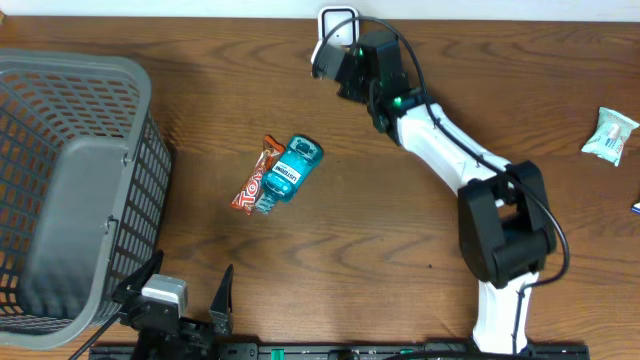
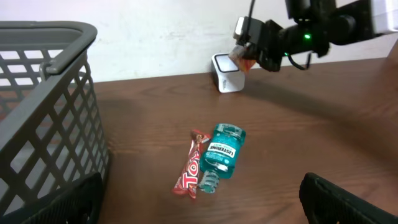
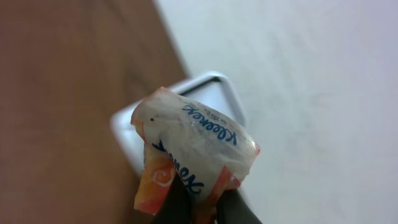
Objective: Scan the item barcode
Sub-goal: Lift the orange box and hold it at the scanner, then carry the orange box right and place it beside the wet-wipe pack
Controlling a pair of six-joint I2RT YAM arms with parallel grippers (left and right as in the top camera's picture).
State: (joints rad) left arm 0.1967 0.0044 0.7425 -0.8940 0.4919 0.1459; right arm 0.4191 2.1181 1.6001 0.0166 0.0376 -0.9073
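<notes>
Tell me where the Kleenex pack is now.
In the right wrist view, the Kleenex pack is pinched in the right gripper, close to the white scanner at the far edge of the table.

Overhead cam looks straight down, far enough back to take in most of the table [image 1: 330,250], w/ basket [image 1: 70,150] at left & scanner [image 1: 338,25] at the far edge. Left wrist cam sits low nr the front edge, facing across the table twd the back wall; shares basket, scanner & blue bottle [image 1: 292,168] w/ overhead. Right wrist cam is v. close-up on a Kleenex pack [image 3: 196,146], scanner just behind it. The scanner is in all 3 views.
</notes>
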